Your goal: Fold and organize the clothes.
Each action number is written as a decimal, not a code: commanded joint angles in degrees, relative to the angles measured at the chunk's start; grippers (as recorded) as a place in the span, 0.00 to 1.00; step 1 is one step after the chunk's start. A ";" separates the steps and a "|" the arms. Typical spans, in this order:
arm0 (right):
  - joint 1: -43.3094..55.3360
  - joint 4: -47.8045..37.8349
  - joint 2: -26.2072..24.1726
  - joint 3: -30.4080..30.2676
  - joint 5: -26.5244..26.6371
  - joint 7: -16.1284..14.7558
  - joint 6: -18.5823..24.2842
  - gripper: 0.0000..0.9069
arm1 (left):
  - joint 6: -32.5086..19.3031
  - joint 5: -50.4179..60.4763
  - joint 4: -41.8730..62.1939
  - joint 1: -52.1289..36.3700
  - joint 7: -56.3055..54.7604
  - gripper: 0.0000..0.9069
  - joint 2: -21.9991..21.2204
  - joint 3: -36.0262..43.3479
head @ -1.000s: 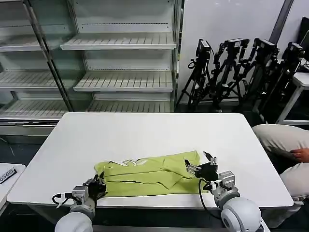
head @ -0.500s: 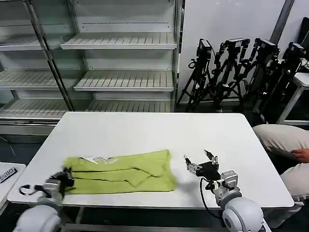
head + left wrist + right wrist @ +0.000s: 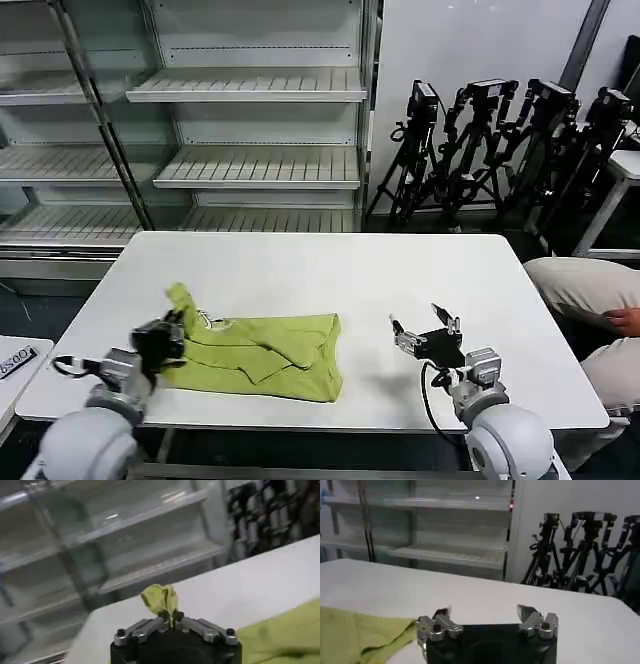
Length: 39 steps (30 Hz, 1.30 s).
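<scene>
White tabletop point(image 3: 300, 270), plain and matte, rounded corners, sits in front of the robot. Lime T-shirt point(image 3: 262, 355) lies crumpled and partly folded on the near left part of the tabletop, near the front edge, with part of a white print showing at the back edge. One corner of the shirt is lifted off the surface at the left end.

Left hand point(image 3: 168, 340) is at the shirt's left end, clenched on that raised bit of fabric; in the left wrist view the left hand point(image 3: 171, 617) has its fingers pinched together with a tuft of the T-shirt point(image 3: 161, 599) sticking up between them, more shirt spread on the tabletop beside it.

Right hand point(image 3: 427, 332) hovers over bare tabletop on the near right, apart from the shirt, fingers spread, grasping nothing. In the right wrist view the right hand point(image 3: 486, 620) is released, with the T-shirt's edge point(image 3: 360, 632) off to one side.

Room: empty metal shelving point(image 3: 250, 120) behind the tabletop, a white wall point(image 3: 470, 40), a row of black tripods point(image 3: 500, 150) against it. Second white table edge point(image 3: 625, 170) at far right.
</scene>
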 commanded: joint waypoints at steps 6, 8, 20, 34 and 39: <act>-0.89 1.22 -0.53 4.05 -0.34 -0.53 -0.28 1.00 | -0.10 4.15 0.21 -8.44 1.13 0.01 -12.37 22.14; -1.02 1.71 -0.85 5.75 -0.17 -0.98 -0.22 1.00 | -0.11 4.37 1.41 -9.44 0.84 0.01 -12.62 22.54; -1.95 2.11 -1.25 9.70 0.80 -1.82 -0.06 1.00 | -0.13 3.75 7.08 -14.31 -0.14 1.00 -14.16 23.66; -1.70 1.04 -0.61 8.62 0.80 -2.51 0.69 1.00 | -0.94 -2.41 -1.76 -9.85 -0.49 1.00 -8.83 10.76; -1.61 0.30 -0.70 8.37 0.83 -2.80 1.18 1.00 | -0.11 -3.02 3.61 -1.66 -4.20 1.00 -5.71 4.35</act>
